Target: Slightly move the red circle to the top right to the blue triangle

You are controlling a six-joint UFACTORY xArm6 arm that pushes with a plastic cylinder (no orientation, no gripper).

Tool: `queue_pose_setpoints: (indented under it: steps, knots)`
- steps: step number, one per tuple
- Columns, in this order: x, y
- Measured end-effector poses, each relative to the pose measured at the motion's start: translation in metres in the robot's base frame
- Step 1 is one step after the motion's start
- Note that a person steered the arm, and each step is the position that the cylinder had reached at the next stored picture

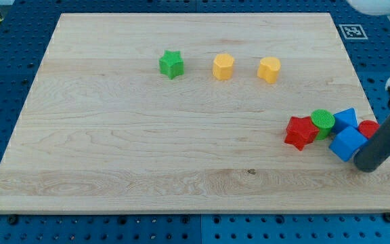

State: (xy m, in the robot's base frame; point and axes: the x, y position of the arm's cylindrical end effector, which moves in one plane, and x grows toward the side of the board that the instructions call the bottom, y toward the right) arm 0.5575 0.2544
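Note:
The red circle (369,128) lies near the board's right edge, partly hidden behind my rod. The blue triangle (344,120) sits just to its left, touching a green circle (322,121). A blue cube (348,144) lies just below the triangle. A red star (300,132) sits at the left of this cluster. My tip (369,166) rests on the board just right of and below the blue cube, below the red circle.
A green star (171,64), a yellow hexagon-like block (223,67) and a yellow heart (269,70) stand in a row near the view's top. The wooden board (147,149) ends close to the cluster's right. A white marker tag (351,31) lies at the top right.

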Motion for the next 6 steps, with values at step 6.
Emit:
queue_pose_setpoints:
  steps: [6]
  knots:
    - [-0.045,0.061]
